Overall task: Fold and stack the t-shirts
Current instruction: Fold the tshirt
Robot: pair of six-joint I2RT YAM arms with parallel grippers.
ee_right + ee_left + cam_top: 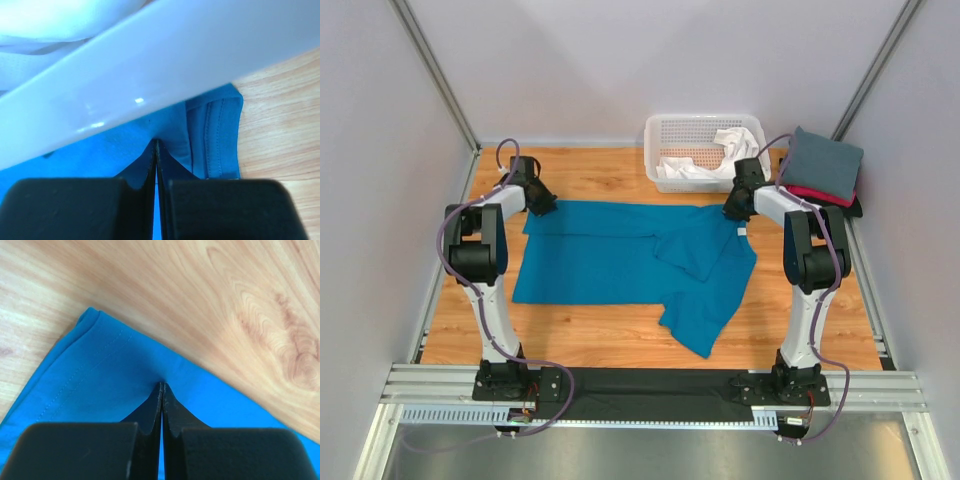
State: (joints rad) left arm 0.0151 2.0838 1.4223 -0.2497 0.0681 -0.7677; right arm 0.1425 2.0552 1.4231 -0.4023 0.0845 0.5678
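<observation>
Left gripper [542, 203] and right gripper [734, 210] each clamp the far edge of the teal shirt [610, 258], mid-table, folding barely begun. Grey shirt [826, 160] and red shirt [818, 193] sit stacked at two o'clock; white shirt [732, 145] waits in the basket [700, 120] at one.

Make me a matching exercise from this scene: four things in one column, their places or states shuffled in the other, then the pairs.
Things
1. teal t-shirt
2. grey t-shirt
3. white t-shirt
4. left gripper

Places or states
A. in the basket
B. shut on the teal t-shirt's far left corner
C. on top of the red-pink t-shirt, far right
D. spread on the table, partly folded over

Pairs: 1-D, 2-C, 3-A, 4-B
</observation>
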